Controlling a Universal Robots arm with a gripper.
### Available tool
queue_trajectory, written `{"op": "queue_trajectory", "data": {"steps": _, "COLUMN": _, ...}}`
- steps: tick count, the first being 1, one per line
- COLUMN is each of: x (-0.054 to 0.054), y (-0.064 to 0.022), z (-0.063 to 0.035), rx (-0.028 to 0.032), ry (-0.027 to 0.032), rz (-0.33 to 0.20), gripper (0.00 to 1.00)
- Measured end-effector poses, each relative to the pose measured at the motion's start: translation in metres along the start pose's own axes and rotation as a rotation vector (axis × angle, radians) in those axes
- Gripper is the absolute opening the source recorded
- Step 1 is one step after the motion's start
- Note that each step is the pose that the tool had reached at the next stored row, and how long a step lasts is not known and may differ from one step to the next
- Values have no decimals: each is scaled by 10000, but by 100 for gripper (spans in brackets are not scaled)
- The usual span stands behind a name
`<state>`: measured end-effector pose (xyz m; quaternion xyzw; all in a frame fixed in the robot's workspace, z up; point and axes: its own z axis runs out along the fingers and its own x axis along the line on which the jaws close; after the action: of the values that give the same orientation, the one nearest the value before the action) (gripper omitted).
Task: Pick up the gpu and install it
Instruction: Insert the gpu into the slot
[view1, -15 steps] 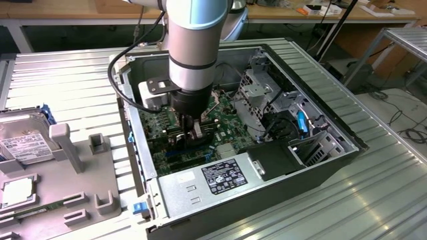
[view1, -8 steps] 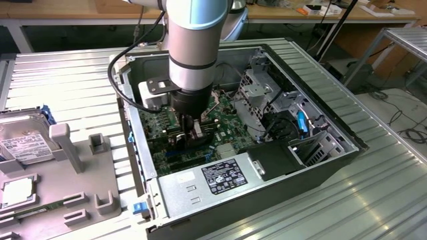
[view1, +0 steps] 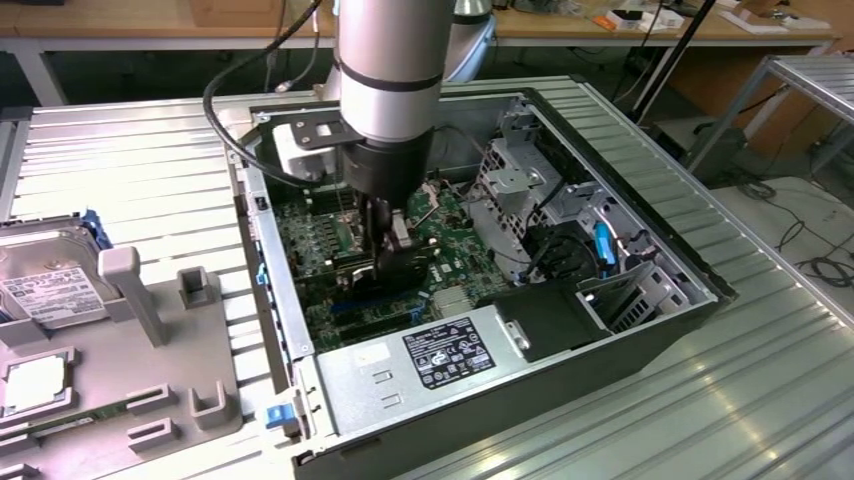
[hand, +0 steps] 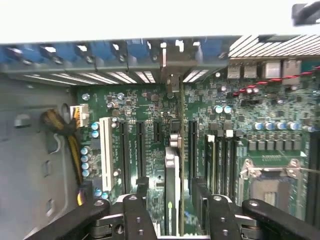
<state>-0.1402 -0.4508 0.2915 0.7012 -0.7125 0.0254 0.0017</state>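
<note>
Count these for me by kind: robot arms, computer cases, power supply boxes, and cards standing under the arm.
Robot arm: 1
Computer case: 1
Power supply box: 1
Card: 1
Total: 4

The gpu (hand: 171, 160) shows a dull silver metal edge. The gripper (hand: 171, 185) has matt black fingers (hand: 142, 192). The motherboard (hand: 145, 102) is green and faintly glossy, with one white plastic slot (hand: 105, 150). In the exterior view the robot arm (view1: 387, 50) is satin silver metal. At nine o'clock from the bare-steel computer case (view1: 274, 300), a matt grey plastic fixture (view1: 160, 340) sits on the table (view1: 134, 150) — ribbed, pale metal.
</note>
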Motion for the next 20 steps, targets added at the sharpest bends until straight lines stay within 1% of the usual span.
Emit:
{"op": "queue_trajectory", "data": {"steps": 1, "x": 0, "y": -3, "z": -100, "rx": -2, "ry": 5, "rz": 26, "gripper": 47}}
{"op": "queue_trajectory", "data": {"steps": 2, "x": -1, "y": -3, "z": -107, "rx": -2, "ry": 15, "rz": 32, "gripper": 47}}
{"op": "queue_trajectory", "data": {"steps": 5, "x": -1, "y": -3, "z": -107, "rx": -1, "ry": 15, "rz": 43, "gripper": 46}}
{"op": "queue_trajectory", "data": {"steps": 9, "x": -1, "y": -3, "z": -108, "rx": -2, "ry": 17, "rz": 59, "gripper": 21}}
{"op": "queue_trajectory", "data": {"steps": 10, "x": -1, "y": -3, "z": -108, "rx": -3, "ry": 17, "rz": 68, "gripper": 21}}
{"op": "queue_trajectory", "data": {"steps": 11, "x": -1, "y": -3, "z": -108, "rx": -3, "ry": 17, "rz": 74, "gripper": 11}}
{"op": "queue_trajectory", "data": {"steps": 20, "x": -1, "y": -3, "z": -108, "rx": -5, "ry": 18, "rz": 114, "gripper": 11}}
